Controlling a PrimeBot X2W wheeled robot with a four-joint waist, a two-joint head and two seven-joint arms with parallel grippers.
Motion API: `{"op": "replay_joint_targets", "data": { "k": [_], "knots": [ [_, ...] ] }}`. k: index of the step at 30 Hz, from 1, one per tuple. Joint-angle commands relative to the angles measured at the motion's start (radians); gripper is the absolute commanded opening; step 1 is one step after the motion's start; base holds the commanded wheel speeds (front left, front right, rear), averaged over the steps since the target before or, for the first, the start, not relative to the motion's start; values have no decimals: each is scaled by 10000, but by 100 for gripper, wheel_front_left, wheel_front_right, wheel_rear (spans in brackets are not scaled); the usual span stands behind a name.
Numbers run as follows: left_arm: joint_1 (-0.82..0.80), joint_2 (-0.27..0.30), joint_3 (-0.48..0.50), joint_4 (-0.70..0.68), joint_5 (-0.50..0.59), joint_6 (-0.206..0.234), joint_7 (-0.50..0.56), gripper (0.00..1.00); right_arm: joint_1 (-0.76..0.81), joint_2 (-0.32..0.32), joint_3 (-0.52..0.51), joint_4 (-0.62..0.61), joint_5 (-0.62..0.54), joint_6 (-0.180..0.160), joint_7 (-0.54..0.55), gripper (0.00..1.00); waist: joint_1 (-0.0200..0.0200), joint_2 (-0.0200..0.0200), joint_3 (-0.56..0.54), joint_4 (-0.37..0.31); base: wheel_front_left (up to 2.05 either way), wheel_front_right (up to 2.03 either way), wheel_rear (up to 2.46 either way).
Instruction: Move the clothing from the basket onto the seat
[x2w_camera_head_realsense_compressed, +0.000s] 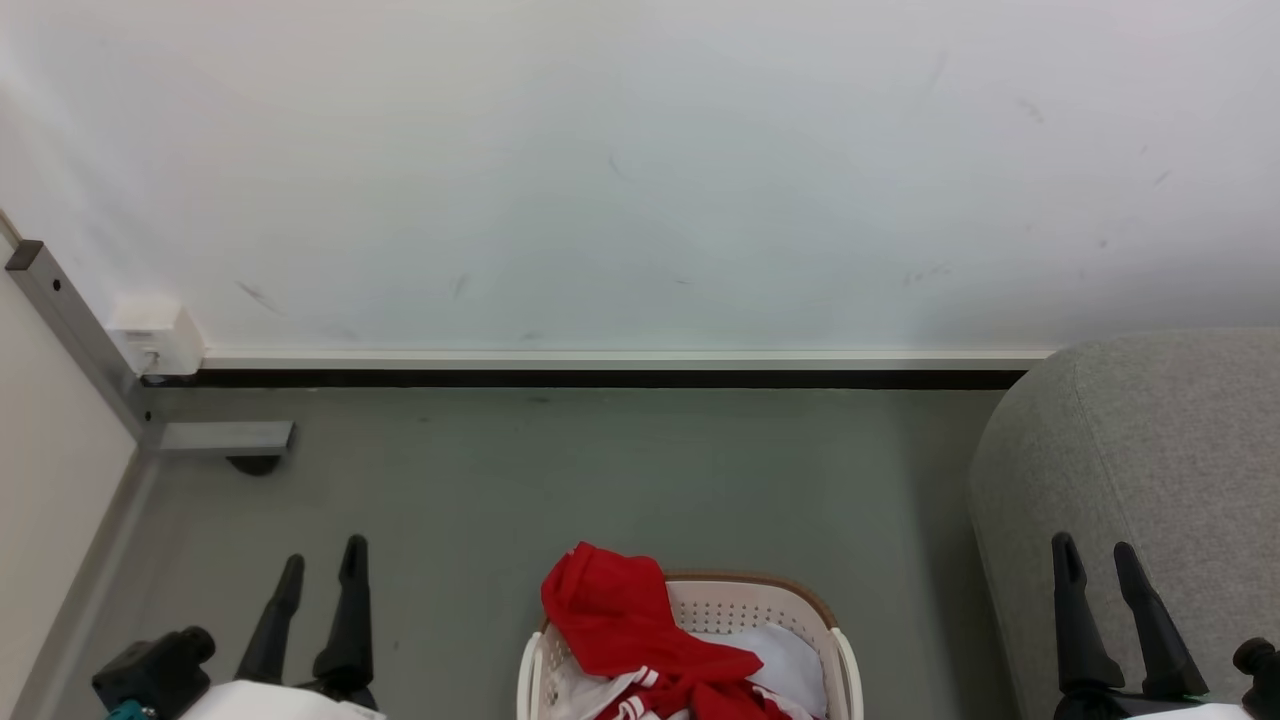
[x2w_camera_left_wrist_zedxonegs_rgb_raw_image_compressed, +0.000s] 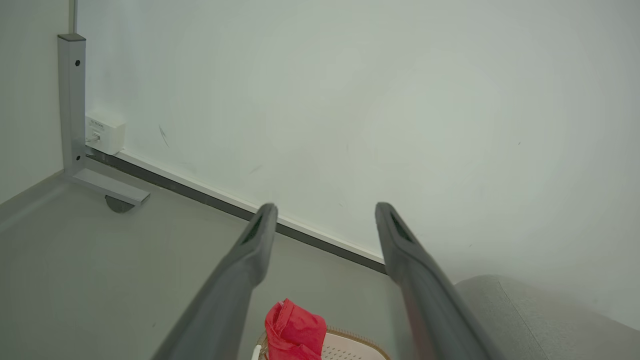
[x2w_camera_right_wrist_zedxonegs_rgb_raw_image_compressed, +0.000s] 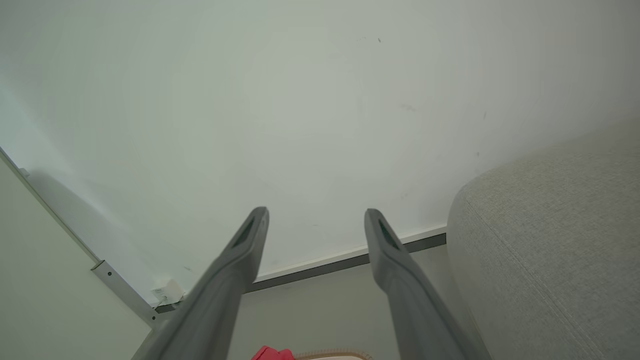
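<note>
The off-white perforated basket (x2w_camera_head_realsense_compressed: 820, 625) with a brown rim sits on the floor at the bottom centre of the head view. Red clothing (x2w_camera_head_realsense_compressed: 625, 620) with white trim is heaped in it and over its left rim, beside a white piece (x2w_camera_head_realsense_compressed: 790, 655). The grey seat (x2w_camera_head_realsense_compressed: 1160, 450) rises at the right. My left gripper (x2w_camera_head_realsense_compressed: 322, 565) hangs open to the left of the basket, empty. My right gripper (x2w_camera_head_realsense_compressed: 1097, 560) is open in front of the seat, empty. The left wrist view shows the red clothing (x2w_camera_left_wrist_zedxonegs_rgb_raw_image_compressed: 292, 330), the basket rim (x2w_camera_left_wrist_zedxonegs_rgb_raw_image_compressed: 360, 339) and the seat (x2w_camera_left_wrist_zedxonegs_rgb_raw_image_compressed: 540, 315).
A white wall (x2w_camera_head_realsense_compressed: 640, 170) with a dark baseboard (x2w_camera_head_realsense_compressed: 600, 379) closes the far side. A grey metal post with a foot (x2w_camera_head_realsense_compressed: 225, 437) and a small white box (x2w_camera_head_realsense_compressed: 155, 335) stand in the left corner. Grey floor (x2w_camera_head_realsense_compressed: 600, 470) lies between wall and basket.
</note>
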Motion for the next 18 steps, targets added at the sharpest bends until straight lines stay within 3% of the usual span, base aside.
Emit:
{"op": "replay_joint_targets", "data": {
  "k": [1, 18],
  "knots": [
    [29, 148, -1, -92, 443, 35, -100, 100, 33, 16, -81, -41, -436, -11, -92, 100, 0, -1, 0, -10, 0, 0, 0],
    [0, 297, -45, 87, 1902, -35, -485, 100, 102, 112, -91, -28, -1857, -14, -359, 100, 0, -1, -11, -92, 0, 0, 0]
  ]
}}
